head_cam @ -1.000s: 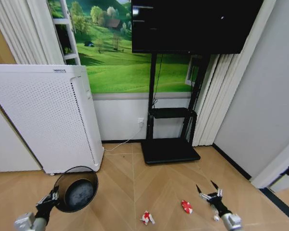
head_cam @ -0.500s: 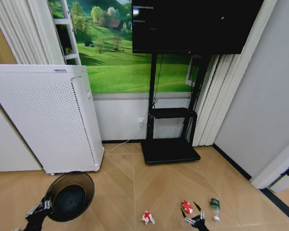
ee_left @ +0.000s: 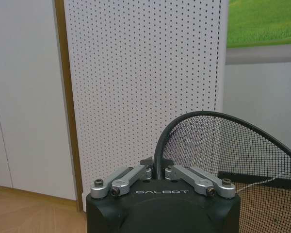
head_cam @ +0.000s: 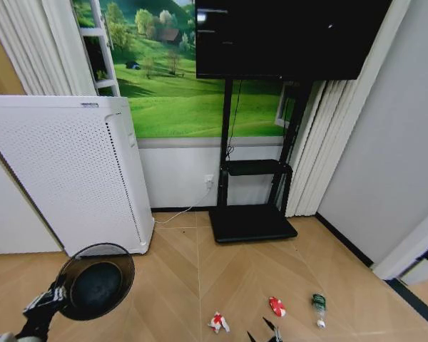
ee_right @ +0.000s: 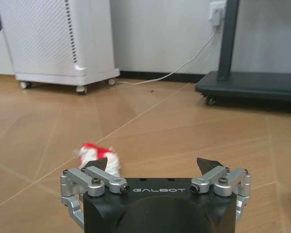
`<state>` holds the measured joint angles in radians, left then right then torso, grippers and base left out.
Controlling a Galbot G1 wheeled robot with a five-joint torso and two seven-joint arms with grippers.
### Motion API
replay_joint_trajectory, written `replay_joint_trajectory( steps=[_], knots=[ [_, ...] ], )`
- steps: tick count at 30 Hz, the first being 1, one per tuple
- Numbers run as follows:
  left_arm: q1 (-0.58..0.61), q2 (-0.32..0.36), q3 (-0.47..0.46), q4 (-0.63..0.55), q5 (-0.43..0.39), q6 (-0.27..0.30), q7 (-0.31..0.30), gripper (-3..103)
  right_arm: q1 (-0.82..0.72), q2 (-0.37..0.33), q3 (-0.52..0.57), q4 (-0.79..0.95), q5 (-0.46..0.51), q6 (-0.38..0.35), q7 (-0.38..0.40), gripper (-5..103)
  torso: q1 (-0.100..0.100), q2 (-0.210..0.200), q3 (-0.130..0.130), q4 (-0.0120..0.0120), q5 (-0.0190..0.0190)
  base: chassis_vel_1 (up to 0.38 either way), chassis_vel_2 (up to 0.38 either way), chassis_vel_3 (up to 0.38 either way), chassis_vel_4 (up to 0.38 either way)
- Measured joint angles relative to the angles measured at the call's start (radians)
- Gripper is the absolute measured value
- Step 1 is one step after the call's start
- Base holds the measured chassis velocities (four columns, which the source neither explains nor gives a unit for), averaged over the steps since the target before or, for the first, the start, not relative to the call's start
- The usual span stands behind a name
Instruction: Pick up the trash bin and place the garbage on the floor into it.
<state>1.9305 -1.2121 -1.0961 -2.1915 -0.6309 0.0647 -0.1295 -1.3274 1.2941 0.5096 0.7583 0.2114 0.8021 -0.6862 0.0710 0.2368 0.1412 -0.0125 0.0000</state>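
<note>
My left gripper (head_cam: 55,293) is shut on the rim of the black wire-mesh trash bin (head_cam: 96,280) and holds it off the floor (head_cam: 178,285) at the lower left, its mouth tilted toward me. The left wrist view shows the fingers (ee_left: 136,174) clamped on the bin's rim (ee_left: 223,121). The garbage lies on the floor: a red-and-white wrapper (head_cam: 217,323), a small red piece (head_cam: 277,306) and a green-labelled bottle (head_cam: 318,306). My right gripper (head_cam: 262,332) is open and low over the floor between wrapper and red piece. In the right wrist view the open gripper (ee_right: 153,165) is just beside the wrapper (ee_right: 94,155).
A tall white perforated appliance (head_cam: 64,171) stands on castors at the left, right behind the bin. A black TV stand (head_cam: 251,222) with a cable along the wall sits at the middle back. White curtains and a grey wall close off the right side.
My right gripper has swung left and back from beside the bottle to the floor between wrapper and red piece. The left arm has shifted the bin slightly left and higher.
</note>
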Motion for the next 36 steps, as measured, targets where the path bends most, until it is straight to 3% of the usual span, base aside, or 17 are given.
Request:
replay_joint_trajectory(
  steps=[11,18,21,36],
  knots=[
    [-0.008,0.040,-0.029,-0.001,-0.037,0.016,-0.006,6,0.010,0.006,-0.001,-0.017,-0.101,-0.002,-0.025,100,0.000,0.000,0.000,-0.0001,-0.0003,0.000,0.000,0.000,0.000],
    [-0.004,0.047,-0.041,0.020,-0.034,0.019,-0.008,6,0.033,0.051,-0.016,0.018,-0.244,-0.010,0.048,100,0.000,0.000,0.000,-0.0002,0.0000,0.000,0.000,0.000,0.000],
    [0.014,0.045,-0.059,0.025,-0.032,0.018,-0.007,6,0.087,0.077,-0.027,-0.040,-0.327,-0.008,0.081,100,0.000,0.000,0.000,0.0001,0.0000,0.000,0.000,0.000,0.000],
    [0.060,0.005,-0.094,-0.037,-0.002,0.025,-0.015,6,0.249,0.111,-0.072,-0.213,-0.464,-0.007,0.070,100,0.000,0.000,0.000,-0.0002,0.0000,0.000,0.000,0.000,0.000]
  ],
)
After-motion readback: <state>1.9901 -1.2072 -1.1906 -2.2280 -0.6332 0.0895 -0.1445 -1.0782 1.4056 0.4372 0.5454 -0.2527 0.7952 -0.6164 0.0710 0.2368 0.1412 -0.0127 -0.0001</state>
